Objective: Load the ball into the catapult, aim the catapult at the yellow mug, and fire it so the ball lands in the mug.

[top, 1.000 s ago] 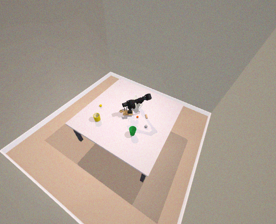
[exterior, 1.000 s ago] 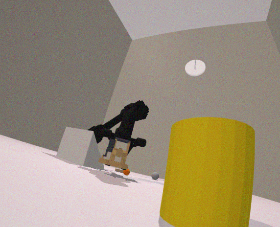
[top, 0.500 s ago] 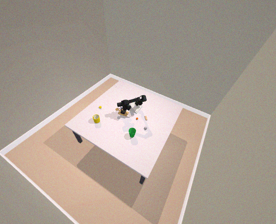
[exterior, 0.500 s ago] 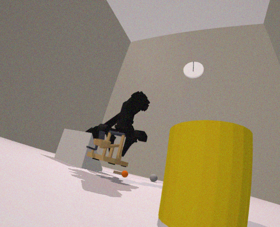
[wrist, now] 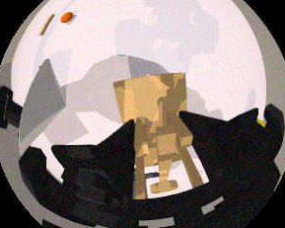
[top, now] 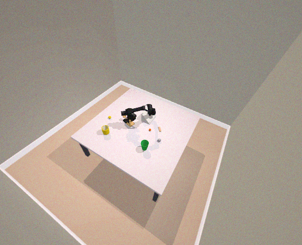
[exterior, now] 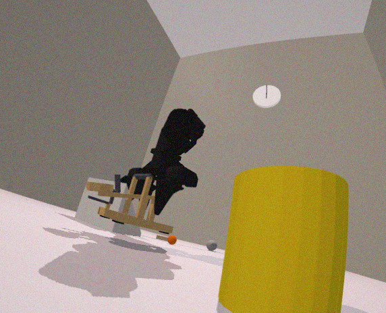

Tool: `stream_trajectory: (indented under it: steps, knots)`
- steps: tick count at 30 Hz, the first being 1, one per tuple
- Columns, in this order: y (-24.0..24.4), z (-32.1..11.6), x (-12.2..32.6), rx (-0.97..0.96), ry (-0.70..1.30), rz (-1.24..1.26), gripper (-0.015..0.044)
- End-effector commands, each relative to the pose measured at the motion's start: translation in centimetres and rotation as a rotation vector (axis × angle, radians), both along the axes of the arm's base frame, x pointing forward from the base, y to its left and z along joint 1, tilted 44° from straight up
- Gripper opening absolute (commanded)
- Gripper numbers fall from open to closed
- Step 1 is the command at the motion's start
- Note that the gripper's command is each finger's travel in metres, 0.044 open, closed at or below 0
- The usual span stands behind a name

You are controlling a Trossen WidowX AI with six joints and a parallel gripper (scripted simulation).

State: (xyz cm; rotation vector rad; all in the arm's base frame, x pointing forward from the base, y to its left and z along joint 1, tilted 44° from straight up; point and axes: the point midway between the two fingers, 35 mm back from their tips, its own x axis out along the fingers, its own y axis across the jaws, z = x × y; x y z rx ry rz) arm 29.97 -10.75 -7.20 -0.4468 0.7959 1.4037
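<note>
The top view shows a green cup (top: 144,145) and a yellow ball (top: 109,117) that the exterior view does not; the exterior view shows what the top view hardly tells, the catapult (top: 130,123) (exterior: 146,202) (wrist: 150,95) tilted and raised off the table (top: 120,156) (exterior: 11,243) (wrist: 239,43), its underside feet showing and its shadow lying apart below; the wrist view shows the gripper (top: 126,120) (exterior: 148,199) (wrist: 157,118) with its jaws closed on the catapult's wooden frame, one dark finger at either side.

The orange ball (top: 150,130) (exterior: 172,239) (wrist: 66,18) lies on the table, outside the catapult, near a tan block (top: 159,129) (exterior: 161,237) (wrist: 46,25); the grey ball (top: 159,140) (exterior: 212,245) lies beyond them, nearer the green cup; which ball is the one to load, I cannot tell.

The yellow mug (top: 105,130) (exterior: 285,236) stands upright near the table's edge; open tabletop separates it from the catapult, and more stretches between the green cup and the table's near corner; on the other side room is tighter, with the grey box (top: 149,118) (exterior: 97,192) (wrist: 44,108) close by the catapult.
</note>
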Motion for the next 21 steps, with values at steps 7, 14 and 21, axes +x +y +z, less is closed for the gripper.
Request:
stream_trajectory:
  steps: [7,14,21]
  knots:
    - [-0.7,-0.1,0.9,-0.014,0.01,-0.029,0.0]
    - [0.0,-1.0,1.0,-0.014,0.009,-0.029,0.0]
    - [0.8,-1.8,1.0,-0.013,0.009,-0.029,0.0]
